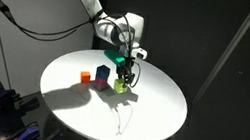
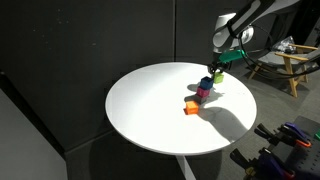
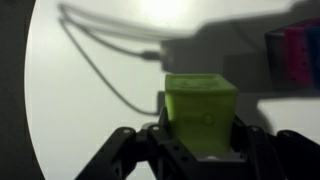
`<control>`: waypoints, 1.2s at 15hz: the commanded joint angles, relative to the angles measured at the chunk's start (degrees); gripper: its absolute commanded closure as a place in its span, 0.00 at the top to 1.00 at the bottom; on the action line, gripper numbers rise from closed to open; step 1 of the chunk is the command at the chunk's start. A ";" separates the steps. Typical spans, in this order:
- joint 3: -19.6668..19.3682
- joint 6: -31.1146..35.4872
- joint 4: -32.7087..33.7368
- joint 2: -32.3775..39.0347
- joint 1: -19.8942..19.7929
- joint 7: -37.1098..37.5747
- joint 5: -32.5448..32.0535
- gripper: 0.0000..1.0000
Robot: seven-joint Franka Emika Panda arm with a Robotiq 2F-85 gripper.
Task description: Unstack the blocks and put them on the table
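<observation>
Pincer (image 3: 201,130) clasping yellow-green block (image 3: 201,100), white table (image 3: 80,110) beneath

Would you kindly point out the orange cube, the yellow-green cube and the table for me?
orange cube (image 2: 191,107): exterior view, its middle.
yellow-green cube (image 3: 200,100): wrist view, its facing side.
table (image 2: 145,110): exterior view, bare white top.

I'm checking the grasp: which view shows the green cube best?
The wrist view: the green cube sits large and centred in the gripper. Both exterior views show it tiny under the gripper.
</observation>
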 commanded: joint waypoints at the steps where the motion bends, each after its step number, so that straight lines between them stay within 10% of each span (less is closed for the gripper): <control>1: -0.06 -0.19 0.15 0.03 0.03 -0.06 0.06 0.53; 5: -0.07 -0.19 0.16 0.03 0.03 -0.02 0.06 0.53; 6: -0.07 -0.19 0.16 0.03 0.03 -0.01 0.06 0.28; 18: 1.84 2.04 3.44 5.67 -1.58 -2.45 2.60 0.28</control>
